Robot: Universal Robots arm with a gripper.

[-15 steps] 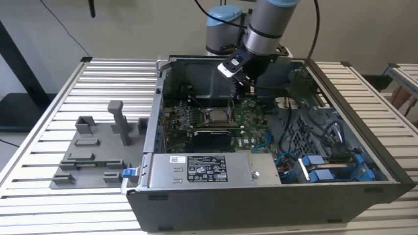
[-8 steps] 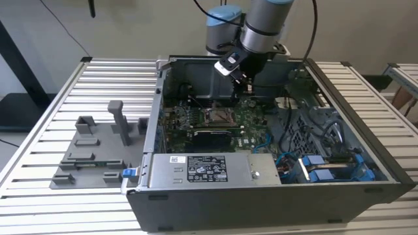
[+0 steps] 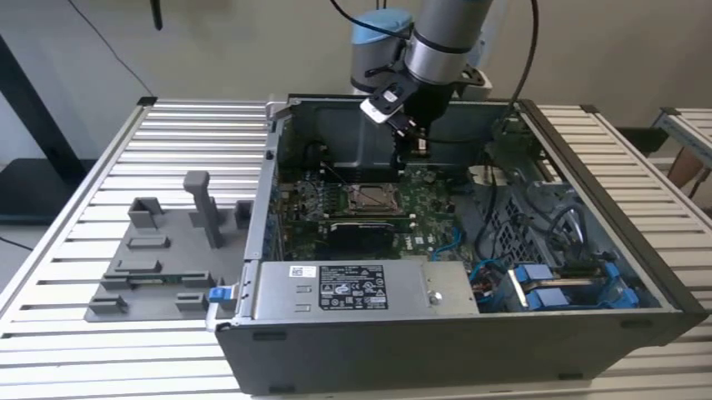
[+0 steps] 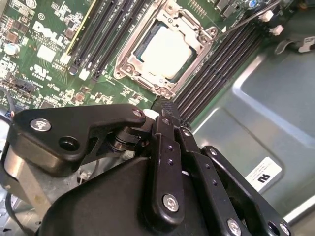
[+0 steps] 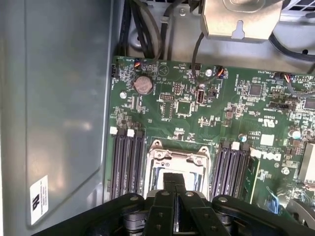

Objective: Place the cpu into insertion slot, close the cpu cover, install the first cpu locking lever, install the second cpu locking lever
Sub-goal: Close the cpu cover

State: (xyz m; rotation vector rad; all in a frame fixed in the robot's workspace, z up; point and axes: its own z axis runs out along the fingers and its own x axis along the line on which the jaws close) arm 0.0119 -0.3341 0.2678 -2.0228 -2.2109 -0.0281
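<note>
The case (image 3: pixel 445 342) lies open on the worktop (image 3: pixel 189 142); on its board (image 5: pixel 187 108) the cover (image 4: pixel 129 61) lies down over the cpu (image 4: pixel 167 51), seated in the socket; the tool (image 4: pixel 165 109) hovers above it, tips together, holding nothing. Lever work, I judge: push steadily with closed tips, clear of the memory slots (image 4: pixel 216 64).

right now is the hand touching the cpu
Apart. In the second wrist view the hand ends short of the cpu, whose silver top shows bare, with the cpu cover rim between them.
</note>
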